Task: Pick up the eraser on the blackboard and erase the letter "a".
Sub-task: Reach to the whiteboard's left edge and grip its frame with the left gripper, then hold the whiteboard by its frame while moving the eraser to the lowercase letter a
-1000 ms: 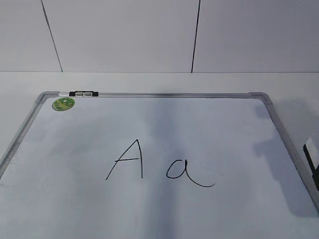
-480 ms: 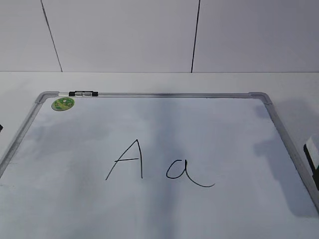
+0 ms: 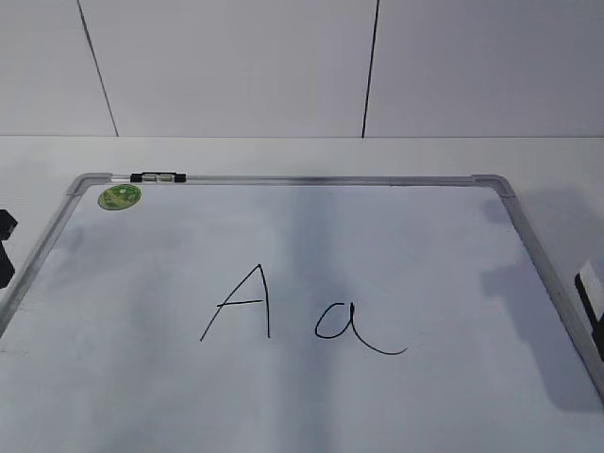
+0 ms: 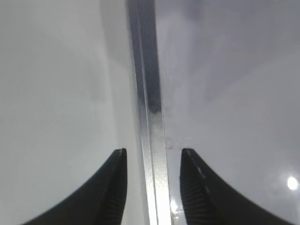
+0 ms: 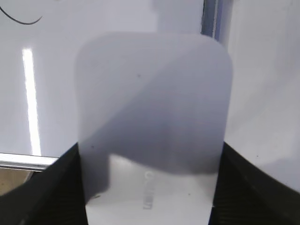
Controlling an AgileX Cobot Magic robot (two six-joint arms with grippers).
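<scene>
The blackboard is a white board with a grey frame, lying flat. The letter "a" is written in black right of its middle; its tail shows in the right wrist view. The eraser, a white rounded block with grey lettering, fills the right wrist view. My right gripper is shut on it, a jaw on each side. In the exterior view the eraser shows at the right edge, over the board's right frame. My left gripper is open and empty, astride the board's left frame.
A capital "A" stands just left of the "a". A round green sticker and a black-silver clip sit at the board's far left corner. A white table surrounds the board, with a panelled wall behind.
My left gripper has come into the exterior view at the left edge, beside the board's frame. The eraser at the right edge has stayed in place.
</scene>
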